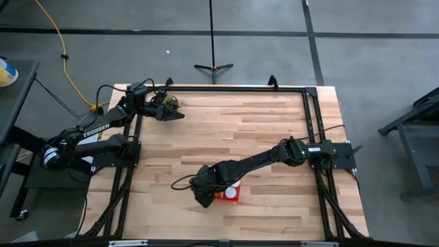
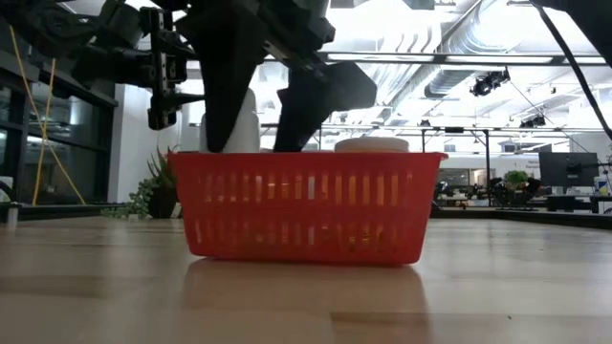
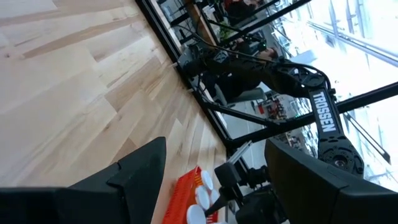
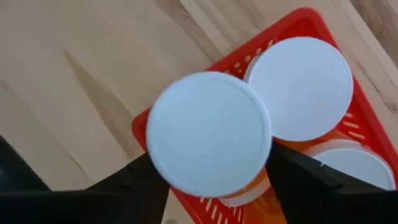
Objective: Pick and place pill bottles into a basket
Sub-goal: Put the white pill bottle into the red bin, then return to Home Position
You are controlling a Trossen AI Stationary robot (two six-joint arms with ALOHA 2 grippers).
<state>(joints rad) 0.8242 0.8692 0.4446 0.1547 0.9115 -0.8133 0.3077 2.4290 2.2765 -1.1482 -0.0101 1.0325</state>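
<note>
right pincer (image 4: 208,180) stands over the red basket (image 1: 228,194), near the table's (image 1: 260,137) front edge, fingers clamped on a bottle (image 4: 208,134) whose white cap fills the right wrist view. judged step: lowering this bottle into the free end of the basket, beside the caps already standing there (image 4: 300,87). advised: keep it upright, clear the rim and the neighbouring cap, release only once seated. left pincer (image 1: 175,115) waits at the far left corner, fingers apart.

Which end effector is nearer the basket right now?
Right. The right end effector is directly over the basket, holding a pill bottle; the left end effector waits at the table's far-left corner.
</note>
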